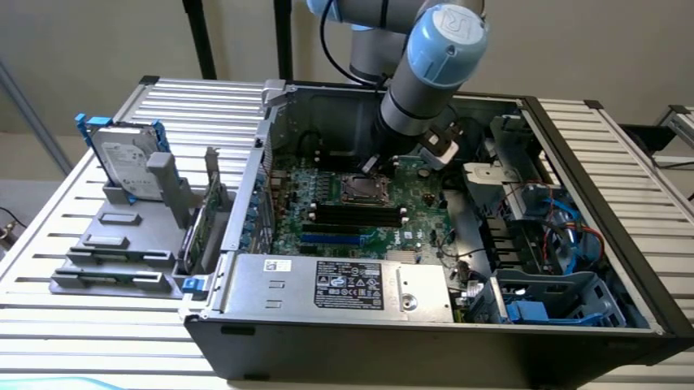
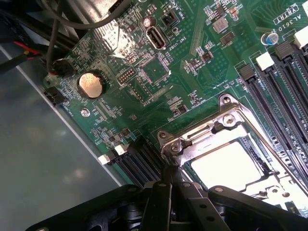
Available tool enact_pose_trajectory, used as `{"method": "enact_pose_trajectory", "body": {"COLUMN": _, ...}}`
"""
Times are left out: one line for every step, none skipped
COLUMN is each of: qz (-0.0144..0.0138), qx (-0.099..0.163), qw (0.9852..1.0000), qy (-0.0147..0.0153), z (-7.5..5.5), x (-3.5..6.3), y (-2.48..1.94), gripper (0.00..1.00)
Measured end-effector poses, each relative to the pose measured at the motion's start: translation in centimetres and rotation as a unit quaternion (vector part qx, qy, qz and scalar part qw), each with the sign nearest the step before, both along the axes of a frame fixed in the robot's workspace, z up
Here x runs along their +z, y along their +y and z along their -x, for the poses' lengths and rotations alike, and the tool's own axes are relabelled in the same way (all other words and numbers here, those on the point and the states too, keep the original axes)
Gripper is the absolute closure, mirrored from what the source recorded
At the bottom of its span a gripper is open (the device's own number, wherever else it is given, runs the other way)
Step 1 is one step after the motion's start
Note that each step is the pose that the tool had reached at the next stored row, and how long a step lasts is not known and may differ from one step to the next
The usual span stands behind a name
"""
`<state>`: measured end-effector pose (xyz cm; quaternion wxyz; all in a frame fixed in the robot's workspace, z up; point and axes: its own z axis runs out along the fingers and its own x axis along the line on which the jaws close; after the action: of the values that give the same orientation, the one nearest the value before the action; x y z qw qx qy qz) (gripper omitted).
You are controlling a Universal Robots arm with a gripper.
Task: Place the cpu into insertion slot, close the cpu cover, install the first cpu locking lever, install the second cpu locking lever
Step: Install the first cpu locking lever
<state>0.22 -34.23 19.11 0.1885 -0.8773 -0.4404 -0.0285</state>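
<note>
Inside the open computer case, the insertion slot [image 1: 359, 188] sits on the green board. In the wrist view the cpu [image 2: 224, 163] lies in the slot, its bright silvery top showing through the cut-out of the cpu cover [image 2: 207, 137]. That cover lies flat over the chip. My gripper [image 2: 169, 169] is shut, its dark fingers pressed together with the tip at the cover's corner by a hinge screw [image 2: 174, 147]. I see nothing held between the fingers. In the exterior view the gripper [image 1: 375, 165] hangs just above the slot's far edge, under the arm's grey wrist.
Black memory slots [image 2: 284, 82] run beside the socket, and a coin battery [image 2: 90, 85] sits further off. Black cables [image 2: 57, 29] hang near the board's edge. The power supply [image 1: 341, 286] and a blue drive cage [image 1: 553, 301] line the case front. A hard drive [image 1: 122, 158] stands outside.
</note>
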Motion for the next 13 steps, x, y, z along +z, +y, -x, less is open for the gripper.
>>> {"method": "enact_pose_trajectory", "body": {"qz": -0.0002, "qx": 0.000, "qw": 1.0000, "qy": 0.0000, "z": 0.0, "x": 0.07, "y": 0.00, "gripper": 0.89}}
{"method": "enact_pose_trajectory", "body": {"qz": -0.0002, "qx": 0.000, "qw": 1.0000, "qy": 0.0000, "z": 0.0, "x": 0.20, "y": -0.01, "gripper": 0.89}}
{"method": "enact_pose_trajectory", "body": {"qz": -0.0002, "qx": 0.000, "qw": 1.0000, "qy": 0.0001, "z": 0.1, "x": 0.34, "y": -0.03, "gripper": 0.89}}
{"method": "enact_pose_trajectory", "body": {"qz": -0.0003, "qx": 0.000, "qw": 1.0000, "qy": 0.0000, "z": 0.2, "x": 0.49, "y": -0.04, "gripper": 0.89}}
{"method": "enact_pose_trajectory", "body": {"qz": -0.0003, "qx": 0.000, "qw": 1.0000, "qy": 0.0000, "z": 0.3, "x": 0.64, "y": -0.06, "gripper": 0.89}}
{"method": "enact_pose_trajectory", "body": {"qz": -0.0003, "qx": 0.000, "qw": 1.0000, "qy": 0.0000, "z": 0.5, "x": 0.78, "y": -0.08, "gripper": 0.89}}
{"method": "enact_pose_trajectory", "body": {"qz": -0.0003, "qx": 0.000, "qw": 1.0000, "qy": 0.0001, "z": 0.7, "x": 0.93, "y": -0.11, "gripper": 0.89}}
{"method": "enact_pose_trajectory", "body": {"qz": -0.0003, "qx": 0.000, "qw": 1.0000, "qy": 0.0001, "z": 1.0, "x": 1.07, "y": -0.14, "gripper": 0.89}}
{"method": "enact_pose_trajectory", "body": {"qz": -0.0004, "qx": 0.000, "qw": 1.0000, "qy": 0.0000, "z": 1.2, "x": 1.21, "y": -0.17, "gripper": 0.89}}
{"method": "enact_pose_trajectory", "body": {"qz": -0.0005, "qx": 0.000, "qw": 1.0000, "qy": 0.0000, "z": 1.4, "x": 1.37, "y": -0.20, "gripper": 0.89}}
{"method": "enact_pose_trajectory", "body": {"qz": -0.0009, "qx": 0.000, "qw": 1.0000, "qy": 0.0000, "z": 1.5, "x": 1.49, "y": -0.22, "gripper": 0.89}}
{"method": "enact_pose_trajectory", "body": {"qz": -0.0011, "qx": 0.000, "qw": 1.0000, "qy": 0.0000, "z": 1.5, "x": 1.51, "y": -0.22, "gripper": 0.89}}
{"method": "enact_pose_trajectory", "body": {"qz": -0.0013, "qx": 0.000, "qw": 1.0000, "qy": 0.0000, "z": 1.5, "x": 1.50, "y": -0.22, "gripper": 0.89}}
